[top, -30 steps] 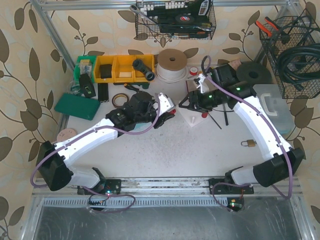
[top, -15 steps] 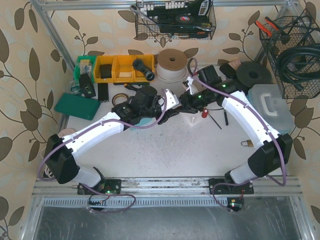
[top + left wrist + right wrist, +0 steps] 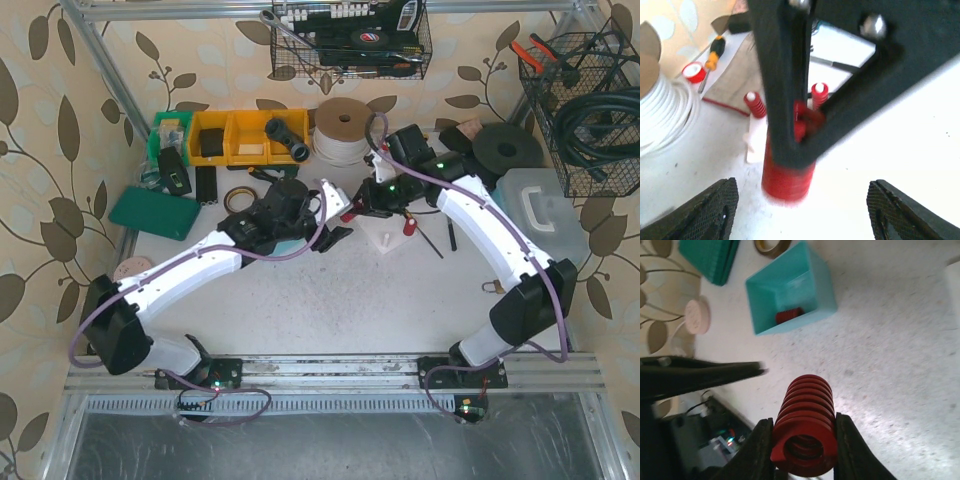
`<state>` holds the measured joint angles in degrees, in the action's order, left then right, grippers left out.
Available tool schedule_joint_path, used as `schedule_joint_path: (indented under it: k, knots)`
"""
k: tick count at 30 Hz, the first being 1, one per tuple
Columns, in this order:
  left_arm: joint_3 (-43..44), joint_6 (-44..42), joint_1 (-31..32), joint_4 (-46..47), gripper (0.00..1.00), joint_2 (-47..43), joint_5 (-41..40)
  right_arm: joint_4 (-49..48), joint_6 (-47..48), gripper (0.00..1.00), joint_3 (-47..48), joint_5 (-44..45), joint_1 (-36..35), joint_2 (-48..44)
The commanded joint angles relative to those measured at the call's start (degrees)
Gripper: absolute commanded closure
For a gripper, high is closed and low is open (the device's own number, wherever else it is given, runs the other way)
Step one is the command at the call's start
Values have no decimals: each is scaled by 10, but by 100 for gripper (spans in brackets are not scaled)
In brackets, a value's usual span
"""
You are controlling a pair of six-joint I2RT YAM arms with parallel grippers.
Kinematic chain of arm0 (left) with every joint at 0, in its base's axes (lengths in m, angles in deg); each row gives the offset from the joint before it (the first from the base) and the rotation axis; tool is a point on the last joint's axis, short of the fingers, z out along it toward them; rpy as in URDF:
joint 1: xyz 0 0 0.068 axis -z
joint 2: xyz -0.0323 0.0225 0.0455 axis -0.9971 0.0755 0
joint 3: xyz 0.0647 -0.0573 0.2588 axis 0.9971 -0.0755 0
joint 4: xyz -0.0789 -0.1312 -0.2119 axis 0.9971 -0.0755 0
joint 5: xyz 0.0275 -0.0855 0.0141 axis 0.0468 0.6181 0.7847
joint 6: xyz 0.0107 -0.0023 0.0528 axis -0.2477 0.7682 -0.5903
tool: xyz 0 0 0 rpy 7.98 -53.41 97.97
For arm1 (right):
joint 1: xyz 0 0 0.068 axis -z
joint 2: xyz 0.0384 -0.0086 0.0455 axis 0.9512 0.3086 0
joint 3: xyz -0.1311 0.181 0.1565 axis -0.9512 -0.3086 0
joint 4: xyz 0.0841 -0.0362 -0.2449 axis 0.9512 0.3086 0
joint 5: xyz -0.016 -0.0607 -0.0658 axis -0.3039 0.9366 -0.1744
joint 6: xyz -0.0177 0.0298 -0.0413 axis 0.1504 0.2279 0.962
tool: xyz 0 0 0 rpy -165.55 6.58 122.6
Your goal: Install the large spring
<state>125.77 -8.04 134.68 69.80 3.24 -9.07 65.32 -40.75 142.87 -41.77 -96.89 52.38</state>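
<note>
Since 1 s ago: R gripper (image 3: 805, 440) has shifted left, off the base (image 3: 385, 238), and now sits nose-to-nose w/ L gripper (image 3: 807, 210) mid-table. L wrist has moved slightly toward the back.

Top view, L to R:
- green case (image 3: 155, 212), yellow bins (image 3: 240, 135), tape roll (image 3: 237, 198)
- cord spool (image 3: 345, 125) at back centre
- padlock (image 3: 497, 287), grey box (image 3: 545, 215) at right

L jaws: wide apart, nothing between them. Textured fingers (image 3: 705, 210) show at the lower corners of the L wrist view. R gripper's black frame is directly ahead, blurred, w/ red coil inside. Behind it, two small springs (image 3: 755, 104) stand upright on the base.

R jaws: clamped on the spring (image 3: 806, 410), one finger on each side, open coil end toward the cam. Spring is just left of the base, not on it. It doesn't touch the table.

R wrist view also shows a teal box (image 3: 790, 285) w/ a red part (image 3: 788, 316) inside, and a pink disc (image 3: 697, 316) to its left.
</note>
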Motion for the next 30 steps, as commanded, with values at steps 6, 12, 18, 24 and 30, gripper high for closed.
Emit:
schedule_joint_path:
  k: [6,12,18,24,30]
  knots:
    - [-97,218,-108,-66,20,-111,-144,12,61,100,66,231,-6,89]
    - [-95,303,-170,-191,14,-140,-198,35,95,100,130,310,-14,185]
    - [-90,325,-182,-223,13,-147,-212,33,115,100,182,358,-23,245]
    - [-71,294,-183,-234,14,-135,-215,26,115,100,195,368,-27,269]
    - [-72,288,-183,-234,14,-138,-224,15,112,100,190,358,-27,284]
